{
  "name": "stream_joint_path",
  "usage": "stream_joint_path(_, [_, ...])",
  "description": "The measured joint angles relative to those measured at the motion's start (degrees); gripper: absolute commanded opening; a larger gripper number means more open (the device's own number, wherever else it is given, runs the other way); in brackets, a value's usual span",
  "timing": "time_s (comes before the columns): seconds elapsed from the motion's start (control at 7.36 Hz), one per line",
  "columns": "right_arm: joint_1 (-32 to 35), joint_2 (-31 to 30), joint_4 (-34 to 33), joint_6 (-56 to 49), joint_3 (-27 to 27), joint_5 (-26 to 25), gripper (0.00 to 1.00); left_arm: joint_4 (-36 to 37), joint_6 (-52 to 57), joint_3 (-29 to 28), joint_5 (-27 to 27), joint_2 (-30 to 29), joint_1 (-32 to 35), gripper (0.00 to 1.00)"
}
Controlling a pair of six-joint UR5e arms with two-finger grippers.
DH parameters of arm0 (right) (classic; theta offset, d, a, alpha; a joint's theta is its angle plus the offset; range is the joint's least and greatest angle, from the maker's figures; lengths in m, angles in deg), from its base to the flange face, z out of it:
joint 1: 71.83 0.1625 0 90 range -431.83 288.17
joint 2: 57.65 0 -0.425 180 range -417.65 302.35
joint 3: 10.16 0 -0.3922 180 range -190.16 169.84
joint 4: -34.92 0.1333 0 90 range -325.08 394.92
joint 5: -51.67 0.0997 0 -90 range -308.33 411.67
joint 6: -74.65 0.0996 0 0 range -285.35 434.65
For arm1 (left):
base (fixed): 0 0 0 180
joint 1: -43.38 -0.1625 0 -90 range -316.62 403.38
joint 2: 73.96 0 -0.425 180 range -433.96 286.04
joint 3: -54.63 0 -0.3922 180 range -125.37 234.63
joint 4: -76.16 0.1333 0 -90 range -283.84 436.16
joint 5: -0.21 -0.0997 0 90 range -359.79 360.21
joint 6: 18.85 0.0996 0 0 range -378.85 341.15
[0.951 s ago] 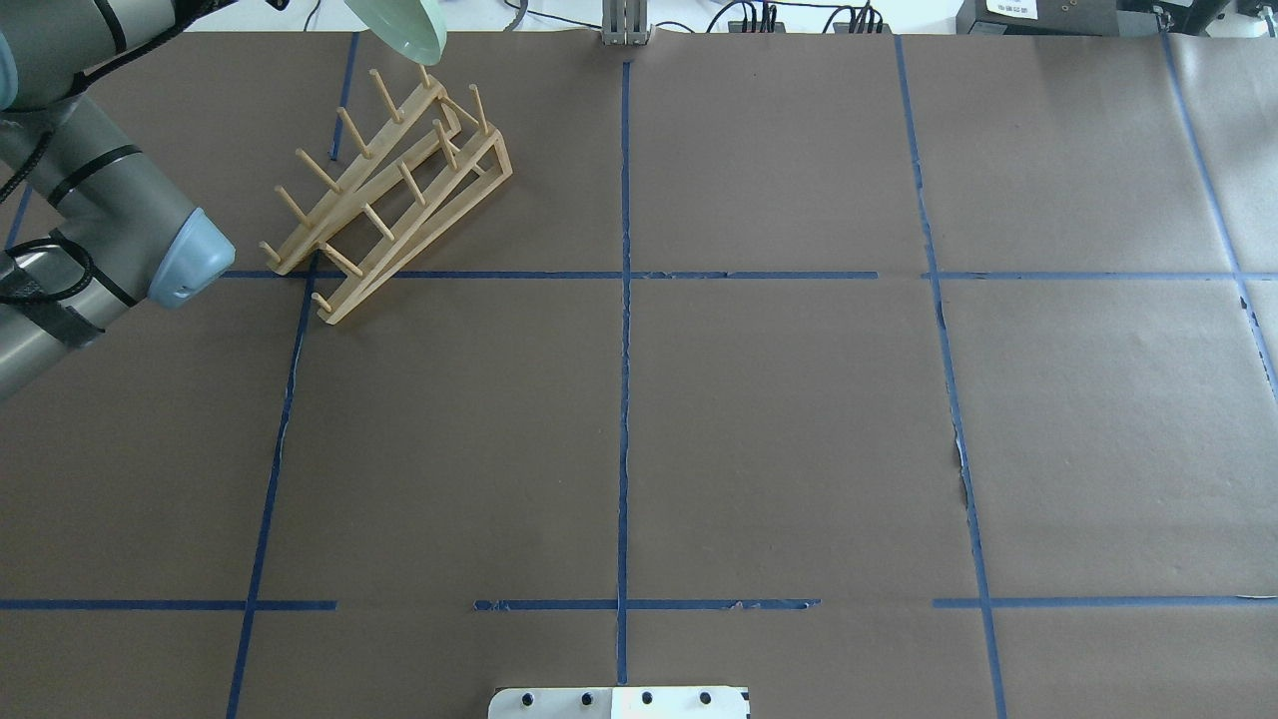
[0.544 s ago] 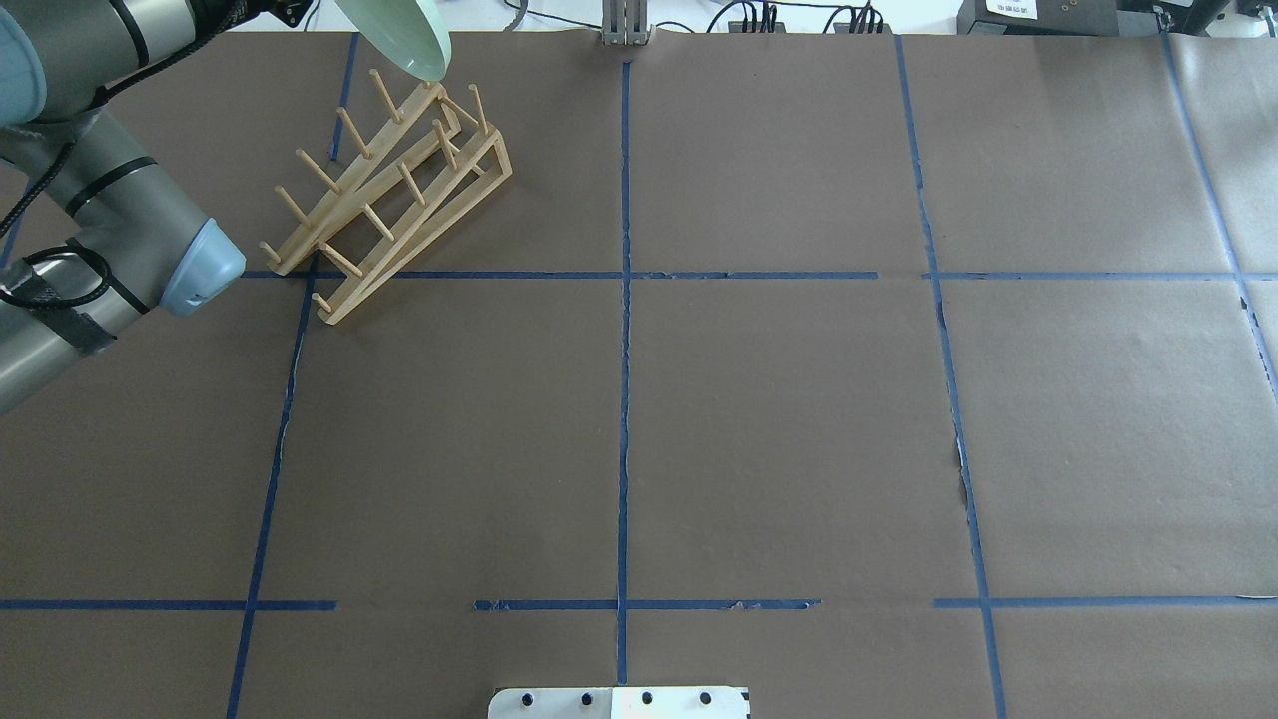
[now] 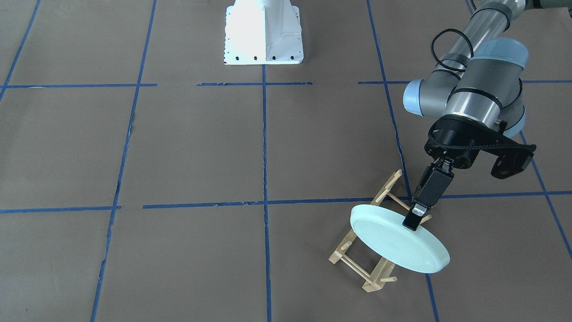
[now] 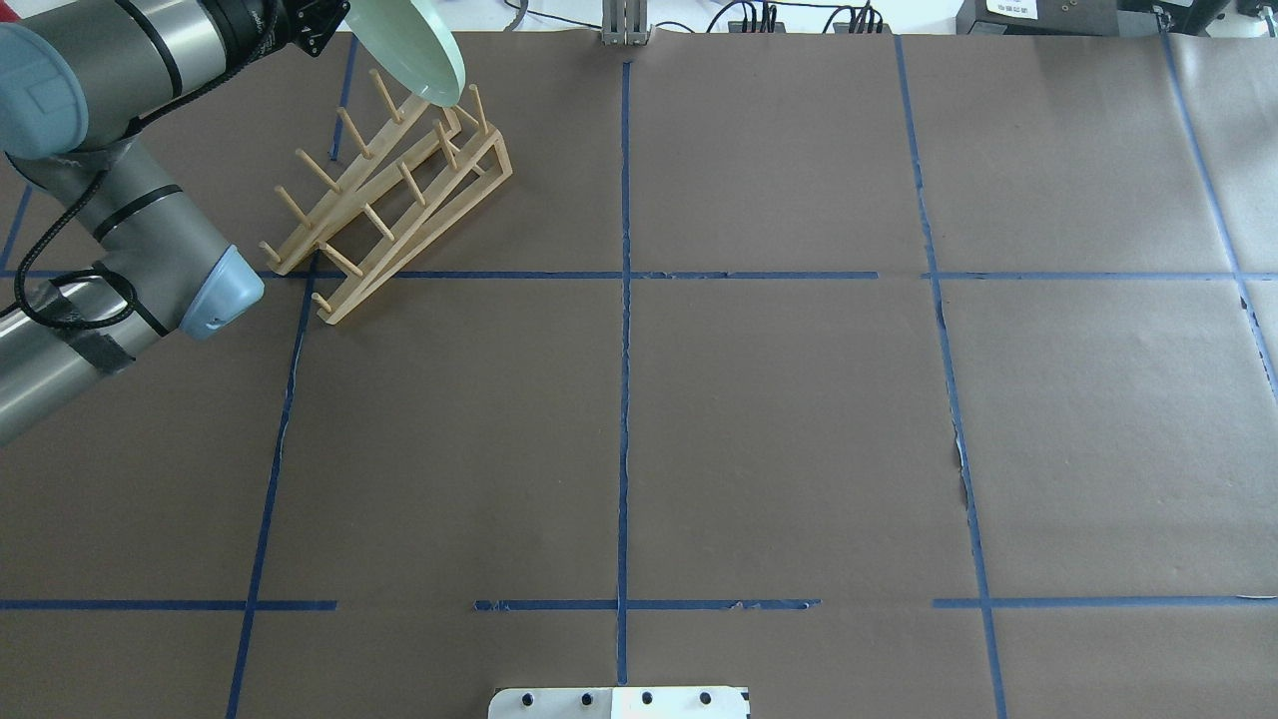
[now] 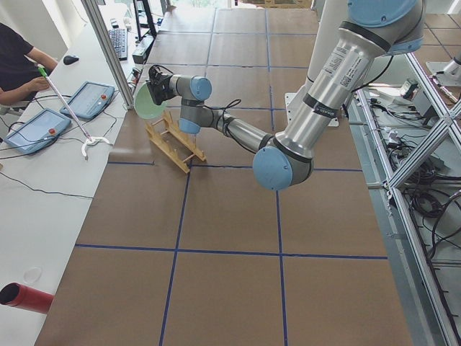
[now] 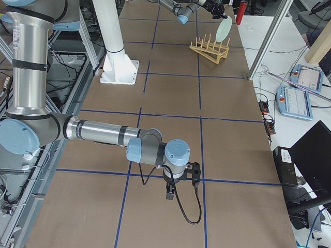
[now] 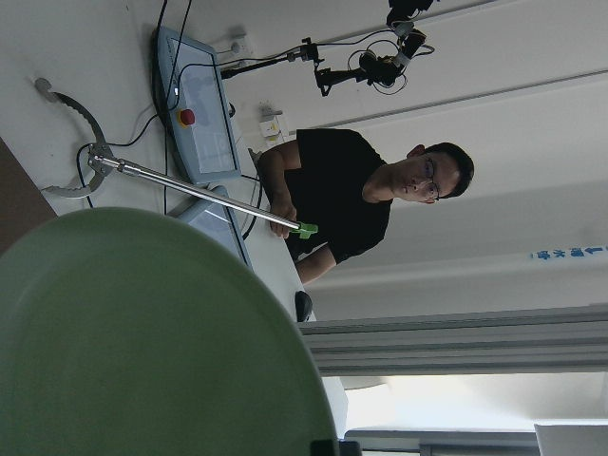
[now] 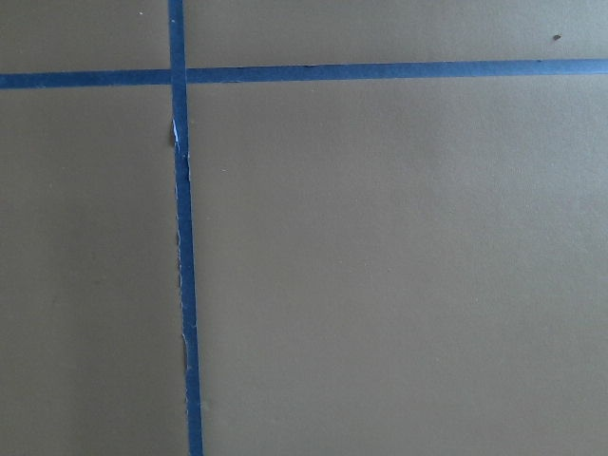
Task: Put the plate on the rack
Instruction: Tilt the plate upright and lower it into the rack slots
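The pale mint-green plate (image 3: pixel 393 246) hangs tilted, on edge, over the far end of the light-wood rack (image 4: pixel 389 200). Its lower rim is close above the rack's last pegs; I cannot tell if it touches them. My left gripper (image 3: pixel 413 220) is shut on the plate's upper rim. The plate fills the lower left of the left wrist view (image 7: pixel 142 342). It also shows in the exterior left view (image 5: pixel 148 101) and the exterior right view (image 6: pixel 223 28). My right gripper (image 6: pixel 173 187) hangs low over bare table far from the rack; I cannot tell if it is open or shut.
The white robot base (image 3: pixel 263 36) stands at the table's middle near edge. An operator (image 5: pixel 18 68) with a grabber stick sits beside tablets (image 5: pixel 90 97) past the table's far edge, close to the rack. Blue tape lines cross the brown table.
My left arm has moved down toward the rack. The plate has come down a little, still over the rack's far end.
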Motion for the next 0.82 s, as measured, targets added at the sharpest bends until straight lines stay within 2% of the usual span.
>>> stream_joint_path(0.82, [0.0, 0.0, 0.0, 0.0, 0.0, 0.0, 1.0, -0.8, 1.3, -3.2, -0.2, -0.2, -1.7, 0.0])
